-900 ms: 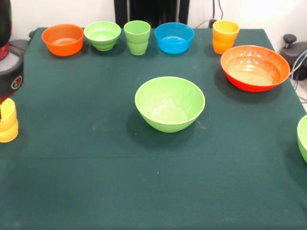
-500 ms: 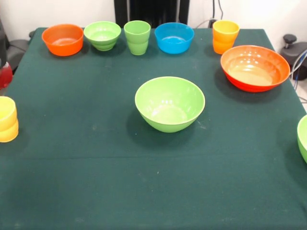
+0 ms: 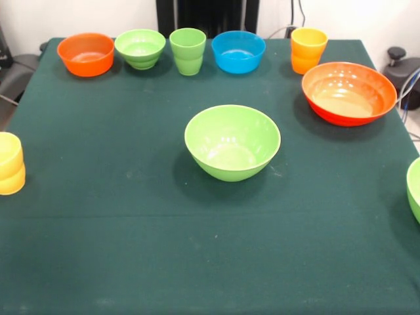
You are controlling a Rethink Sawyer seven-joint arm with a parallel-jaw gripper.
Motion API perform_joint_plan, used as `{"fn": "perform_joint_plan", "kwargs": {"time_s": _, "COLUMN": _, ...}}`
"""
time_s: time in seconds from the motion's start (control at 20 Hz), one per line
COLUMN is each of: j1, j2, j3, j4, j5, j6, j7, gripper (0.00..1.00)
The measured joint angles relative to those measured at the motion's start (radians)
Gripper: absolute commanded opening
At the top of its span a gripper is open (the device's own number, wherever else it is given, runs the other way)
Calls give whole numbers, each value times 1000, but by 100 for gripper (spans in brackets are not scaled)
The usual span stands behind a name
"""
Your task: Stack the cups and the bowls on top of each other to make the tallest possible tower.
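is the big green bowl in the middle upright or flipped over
Upright: the large light green bowl rests on its base on the table, open rim facing up, its empty inside visible.

The red and black arm that stood at the left edge of the front view, at about 9 o'clock from the big green bowl (image 3: 232, 142), has gone from sight. The yellow cup (image 3: 10, 163), partly covered by the arm earlier, is now uncovered but still cut off by the left edge of the view, alone on the green surface (image 3: 131, 249).
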Motion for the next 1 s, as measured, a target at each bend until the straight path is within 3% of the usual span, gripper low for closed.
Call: {"fn": "perform_joint_plan", "kwargs": {"time_s": 1.0, "j1": -35, "j2": 57, "j3": 85, "j4": 17, "j5": 0, "j6": -32, "j7": 0, "gripper": 0}}
